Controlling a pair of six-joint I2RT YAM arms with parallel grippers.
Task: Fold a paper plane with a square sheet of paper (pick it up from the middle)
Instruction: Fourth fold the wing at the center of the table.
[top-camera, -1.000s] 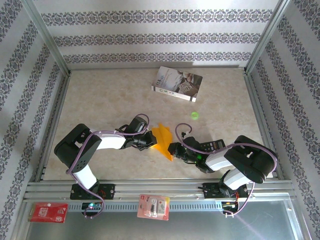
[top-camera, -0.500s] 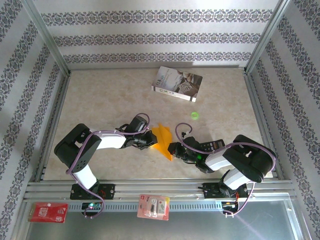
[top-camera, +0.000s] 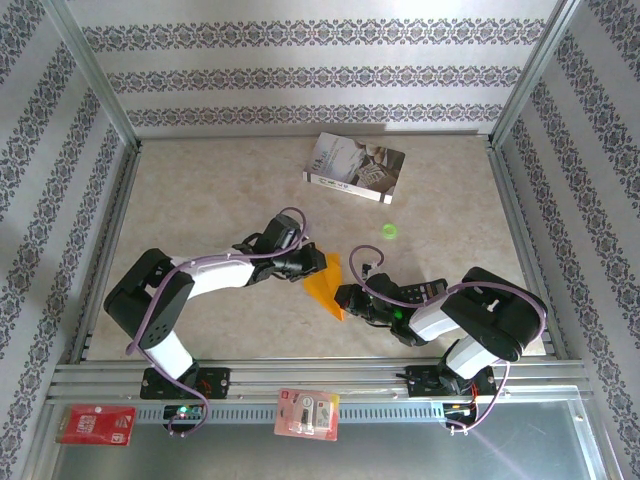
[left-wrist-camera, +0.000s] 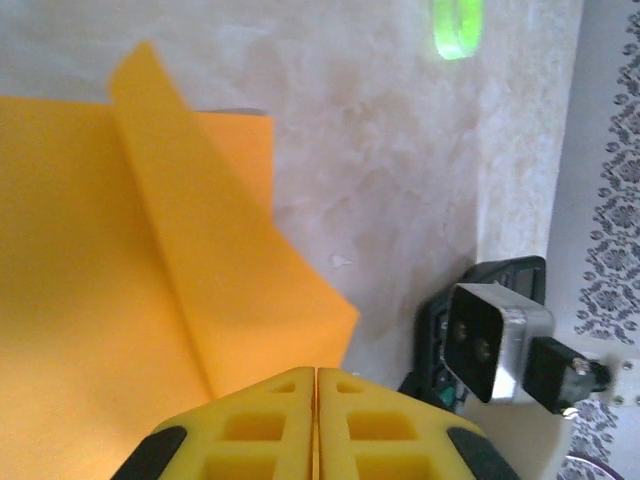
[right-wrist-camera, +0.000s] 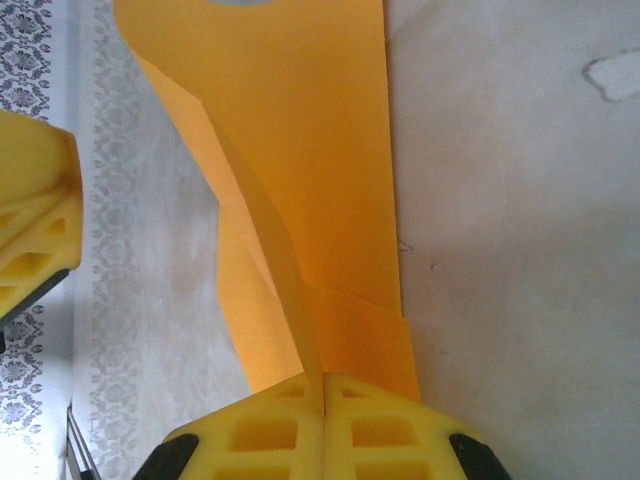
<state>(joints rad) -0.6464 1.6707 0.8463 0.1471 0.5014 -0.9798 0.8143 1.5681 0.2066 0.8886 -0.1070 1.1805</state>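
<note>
One shift: left gripper (top-camera: 316, 263) farther forward and higher

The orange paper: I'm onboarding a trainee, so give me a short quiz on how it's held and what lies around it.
1. True or false: the right tool is shut on the orange paper.
2. Fill in: the small disc on the table is coloured ___.
3. Which lies nearest the far wall? A book; B orange paper; C small disc.
Key: 1 true; 2 green; 3 A.
</note>
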